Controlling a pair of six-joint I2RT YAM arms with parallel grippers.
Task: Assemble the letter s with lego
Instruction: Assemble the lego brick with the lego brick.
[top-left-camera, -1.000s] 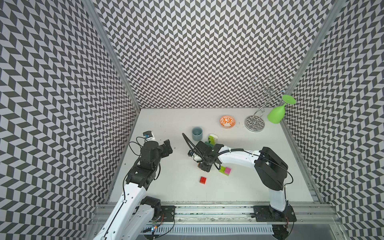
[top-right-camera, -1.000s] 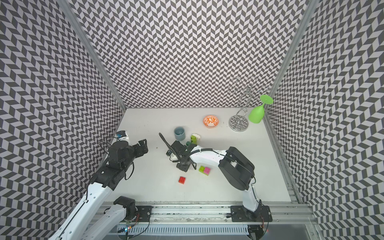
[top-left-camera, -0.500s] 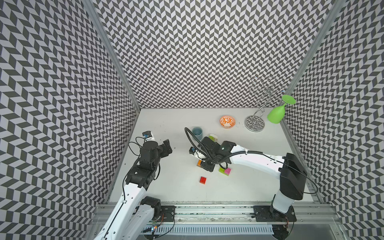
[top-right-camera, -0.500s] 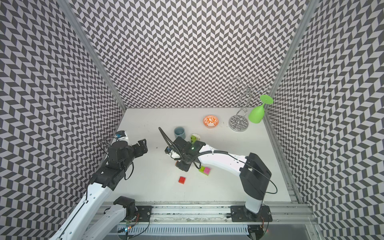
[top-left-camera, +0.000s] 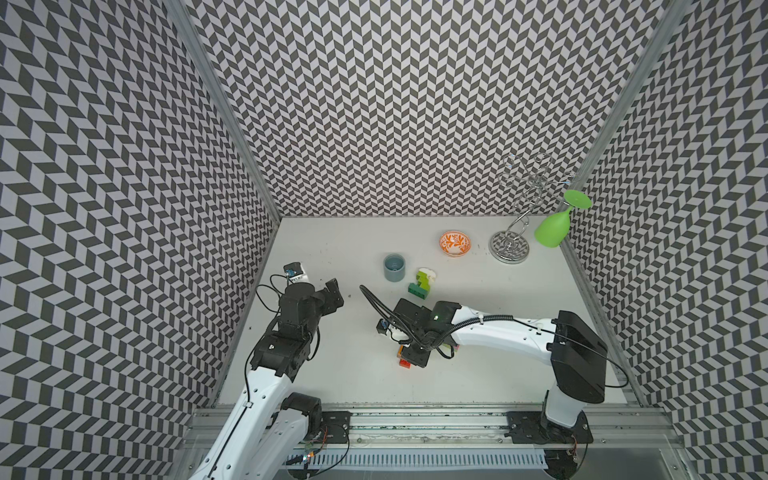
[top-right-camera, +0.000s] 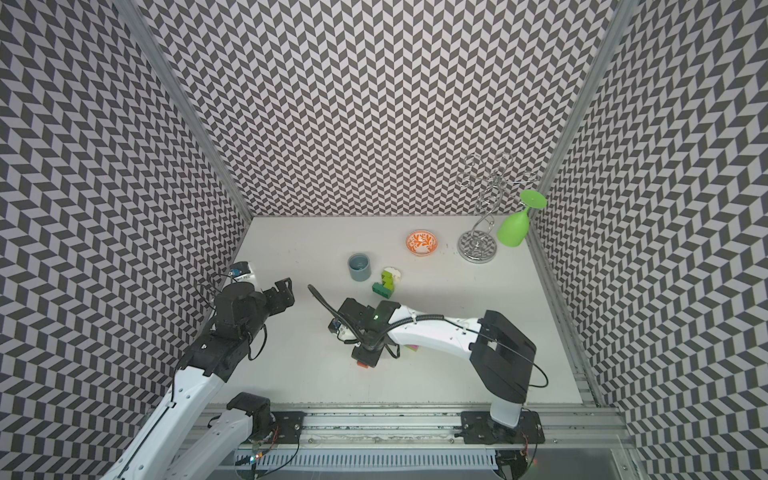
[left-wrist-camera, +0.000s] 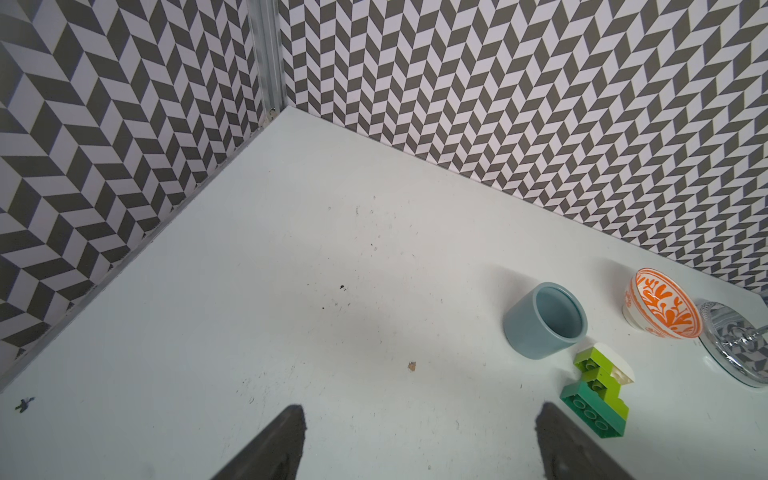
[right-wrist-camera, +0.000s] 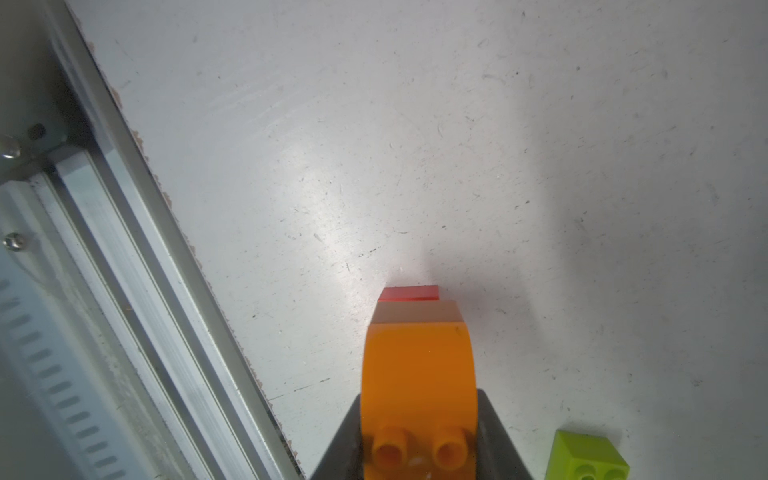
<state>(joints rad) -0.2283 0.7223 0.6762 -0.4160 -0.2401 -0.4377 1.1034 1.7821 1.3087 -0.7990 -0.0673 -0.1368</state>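
The cup (top-left-camera: 394, 267) stands upright toward the back of the surface (top-left-camera: 519, 291). The left wrist view looks into the cup (left-wrist-camera: 544, 326) and shows only its smooth grey-blue floor. The bowl (top-left-camera: 455, 243), white with orange leaves, sits farther back, well apart from the cup, and its painted inside is bare too.

Just beside the cup, on the right arm's side, is the green stack (top-left-camera: 422, 282) of lego. The left wrist view shows that green stack (left-wrist-camera: 594, 390) as lime bricks stepped over a dark green oblong, with a white rounded piece against it. A wire rack (top-left-camera: 515, 216) stands in the back right corner, with a green glass (top-left-camera: 552, 228) hanging upside down from it.

The right end effector (right-wrist-camera: 419, 449) is low over the front centre and pinches an orange brick (right-wrist-camera: 417, 374) by its sides, studs toward the camera. Just past it is a red brick (right-wrist-camera: 409, 293), and I cannot tell whether the two touch. A lime brick (right-wrist-camera: 586, 455) lies on the surface near them.

In both top views the right arm covers this group, so only slivers of orange and red show at the right end effector (top-left-camera: 413, 353). The lime brick is mostly hidden under the arm.

The left end effector (left-wrist-camera: 419, 453) is raised near the left wall, its fingers (left-wrist-camera: 270, 449) spread with nothing between them, facing the cup.
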